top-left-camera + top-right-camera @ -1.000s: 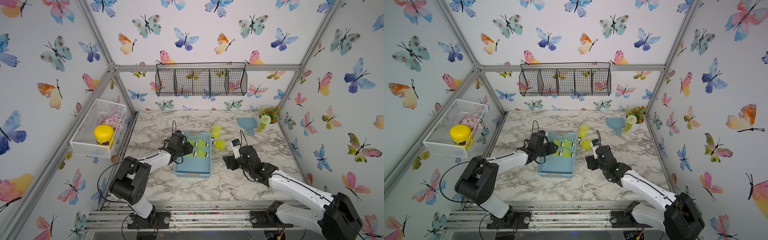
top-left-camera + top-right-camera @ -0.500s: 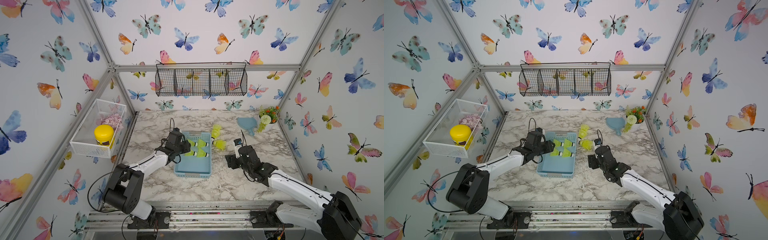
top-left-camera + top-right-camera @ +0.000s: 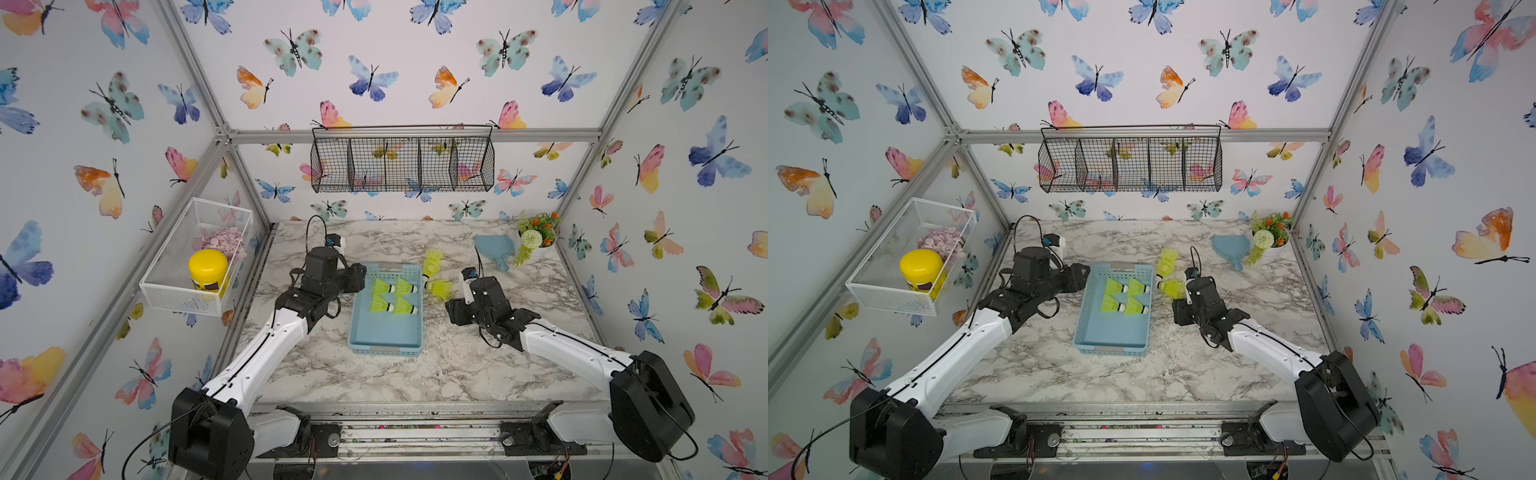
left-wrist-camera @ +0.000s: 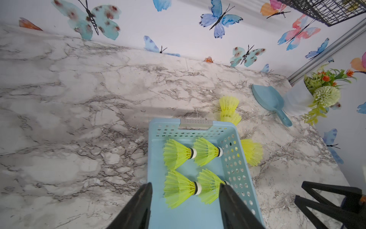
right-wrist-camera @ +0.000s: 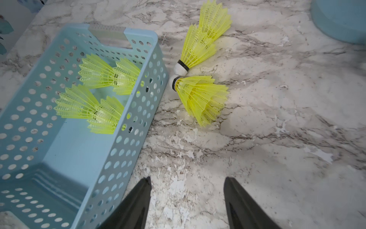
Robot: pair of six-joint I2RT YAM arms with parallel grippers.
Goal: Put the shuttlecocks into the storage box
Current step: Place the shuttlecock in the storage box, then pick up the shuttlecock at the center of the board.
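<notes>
The light blue storage box (image 3: 386, 332) lies mid-table, also in the other top view (image 3: 1113, 332). Several neon yellow shuttlecocks (image 3: 392, 297) lie in its far half, nested in two rows (image 4: 178, 153). Outside the box, right of its far corner, two more stacks lie on the marble: one (image 3: 432, 262) farther back, one (image 3: 440, 288) nearer (image 5: 200, 97). My left gripper (image 3: 359, 277) stands open over the box's left rim, its fingers either side of the near row (image 4: 186, 185) without gripping it. My right gripper (image 5: 187, 178) is open over bare marble, short of the outside shuttlecocks.
A blue scoop (image 3: 492, 247) and a potted plant (image 3: 536, 237) stand at the back right. A white wire basket (image 3: 199, 257) with a yellow jar hangs on the left wall. A black wire basket (image 3: 403, 164) hangs on the back wall.
My left gripper has drawn back toward the box's left rim with its jaws wider. My right gripper has edged toward the shuttlecocks on the table, jaws a little narrower.
</notes>
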